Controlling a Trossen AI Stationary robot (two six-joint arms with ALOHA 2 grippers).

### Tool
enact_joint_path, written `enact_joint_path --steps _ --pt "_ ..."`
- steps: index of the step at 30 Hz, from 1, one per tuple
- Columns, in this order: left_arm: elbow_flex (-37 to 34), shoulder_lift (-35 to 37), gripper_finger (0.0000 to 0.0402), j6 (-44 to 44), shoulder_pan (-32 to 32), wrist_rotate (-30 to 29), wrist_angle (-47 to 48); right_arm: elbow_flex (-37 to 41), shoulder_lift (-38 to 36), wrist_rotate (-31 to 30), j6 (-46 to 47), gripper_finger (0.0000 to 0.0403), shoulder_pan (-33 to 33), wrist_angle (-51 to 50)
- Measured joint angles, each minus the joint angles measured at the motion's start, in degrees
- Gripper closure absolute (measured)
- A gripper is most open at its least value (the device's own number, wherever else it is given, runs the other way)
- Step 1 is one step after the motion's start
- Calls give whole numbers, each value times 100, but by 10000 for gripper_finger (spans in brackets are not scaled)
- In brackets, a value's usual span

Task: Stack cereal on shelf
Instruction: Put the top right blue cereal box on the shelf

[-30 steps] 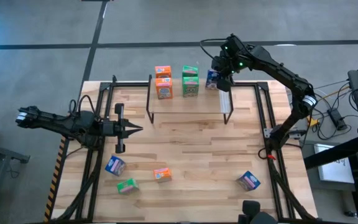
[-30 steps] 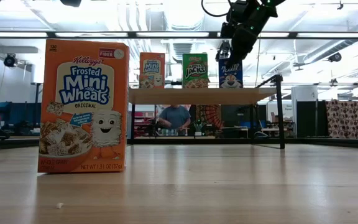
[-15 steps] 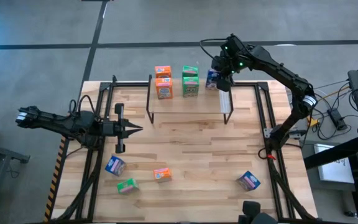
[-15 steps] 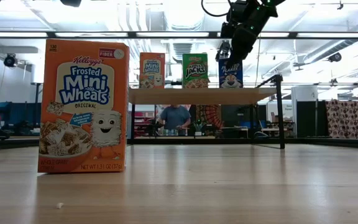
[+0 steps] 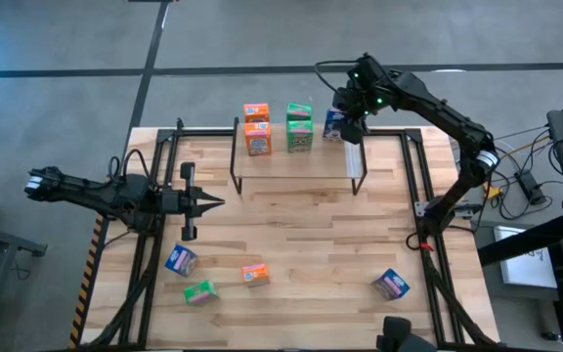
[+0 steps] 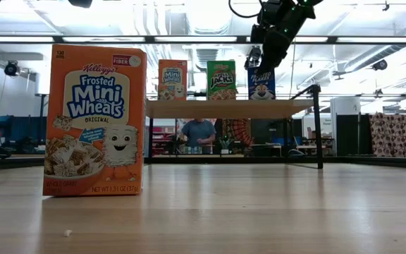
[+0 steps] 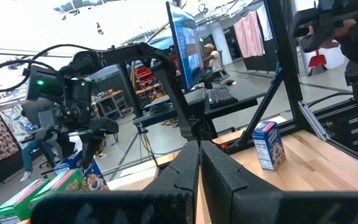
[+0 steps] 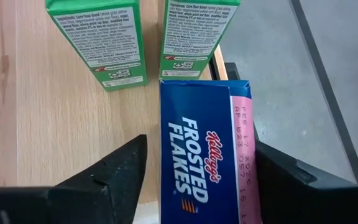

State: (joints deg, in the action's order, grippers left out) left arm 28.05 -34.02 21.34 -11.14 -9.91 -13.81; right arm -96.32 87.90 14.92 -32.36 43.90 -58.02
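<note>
On the shelf at the table's far side stand two orange cereal boxes, two green ones and a blue one, all on their bottoms. My right gripper hangs over the shelf's right end, slanting down, open, with a finger on either side of the blue box. My left gripper waits shut above the table's left part, holding nothing. Loose on the table lie a blue box, an orange one, a green one and another blue one. My right gripper has one finger standing clear of the blue box's printed side. The other finger lies right at the box's pink-labelled side; whether it touches, I cannot tell. The box stands upright on the shelf's right end.
Black metal frame rails run along both sides of the table. The orange box on the table stands upright close to the low camera. Bare wood lies between the shelf and the loose boxes. A person is in the room behind the table.
</note>
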Motion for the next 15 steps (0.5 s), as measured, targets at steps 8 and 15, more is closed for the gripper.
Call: enact_joint_path --steps 8,15 --pt "0 0 401 0 0 0 -14 -238 -246 6 324 142 -13 -27" --pt "0 0 401 -46 0 0 -14 -678 -509 150 1105 163 -361 -7"
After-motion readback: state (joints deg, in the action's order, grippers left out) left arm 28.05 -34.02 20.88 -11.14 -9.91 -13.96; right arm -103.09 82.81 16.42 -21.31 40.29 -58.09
